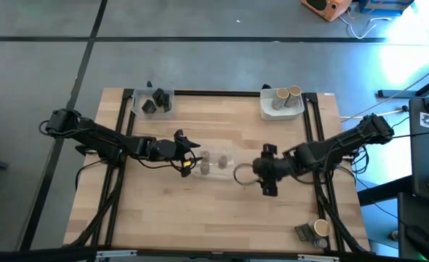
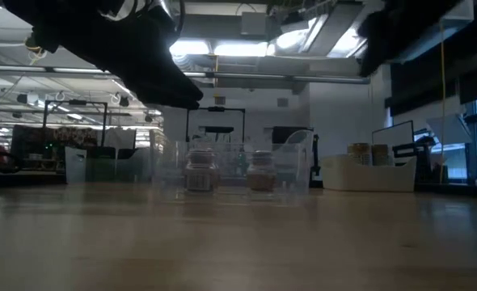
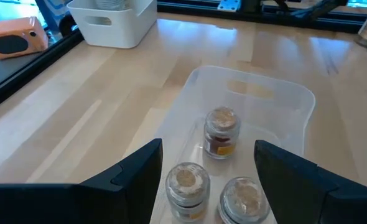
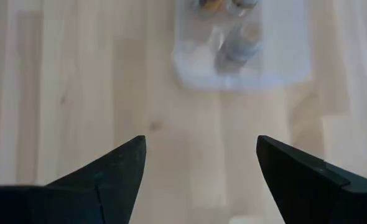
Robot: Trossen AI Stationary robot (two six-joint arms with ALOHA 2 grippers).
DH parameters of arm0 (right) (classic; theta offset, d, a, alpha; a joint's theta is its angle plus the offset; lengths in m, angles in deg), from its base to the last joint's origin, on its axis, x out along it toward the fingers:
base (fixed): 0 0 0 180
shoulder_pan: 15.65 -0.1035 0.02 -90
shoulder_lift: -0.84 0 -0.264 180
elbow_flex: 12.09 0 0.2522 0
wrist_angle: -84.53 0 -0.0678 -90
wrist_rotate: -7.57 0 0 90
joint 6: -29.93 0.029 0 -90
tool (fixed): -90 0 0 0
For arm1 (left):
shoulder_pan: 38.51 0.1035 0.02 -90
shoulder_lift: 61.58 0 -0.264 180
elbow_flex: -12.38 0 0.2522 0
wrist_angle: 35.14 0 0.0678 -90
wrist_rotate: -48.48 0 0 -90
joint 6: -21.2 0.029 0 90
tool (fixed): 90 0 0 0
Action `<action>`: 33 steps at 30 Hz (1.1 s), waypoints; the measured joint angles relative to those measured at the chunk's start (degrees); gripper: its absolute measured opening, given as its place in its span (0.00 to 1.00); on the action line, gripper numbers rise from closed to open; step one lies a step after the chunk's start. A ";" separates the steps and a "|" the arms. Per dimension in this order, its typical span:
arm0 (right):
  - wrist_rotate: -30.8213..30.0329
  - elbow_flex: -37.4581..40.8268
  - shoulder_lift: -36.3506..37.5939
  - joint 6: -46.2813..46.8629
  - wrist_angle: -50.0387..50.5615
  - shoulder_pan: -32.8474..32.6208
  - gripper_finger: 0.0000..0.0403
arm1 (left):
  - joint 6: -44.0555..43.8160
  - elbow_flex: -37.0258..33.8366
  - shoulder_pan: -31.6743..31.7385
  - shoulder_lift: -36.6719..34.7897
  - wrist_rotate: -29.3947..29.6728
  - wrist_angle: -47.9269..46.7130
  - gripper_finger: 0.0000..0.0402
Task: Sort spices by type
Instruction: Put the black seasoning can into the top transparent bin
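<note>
Left gripper (image 1: 187, 164) hangs partly open and empty over the nine o'clock end of the clear rectangular plastic tray (image 1: 229, 154) mid-table, small glass spice jars (image 3: 221, 132) standing upright dead ahead between its fingers, nearer than the empty, spread right gripper (image 1: 264, 179).

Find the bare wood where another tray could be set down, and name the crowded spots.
Free: the near-left wooden tabletop, and the far strip between the clear corner tray of dark blocks and the white bin of tan cylinders. Crowded: the middle, around the clear jar tray between both end effectors.
</note>
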 joint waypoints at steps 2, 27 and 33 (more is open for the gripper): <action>-0.83 0.00 -0.01 3.24 1.99 -3.38 0.75 | 0.00 0.00 -0.04 0.00 0.02 -0.04 0.59; 5.70 0.09 -6.09 58.44 3.58 -36.61 0.75 | -3.85 0.04 -9.56 2.87 -0.11 13.56 0.59; 13.89 0.11 -9.34 60.89 3.12 -36.81 0.75 | -4.41 0.04 -9.70 8.37 -0.07 20.15 0.59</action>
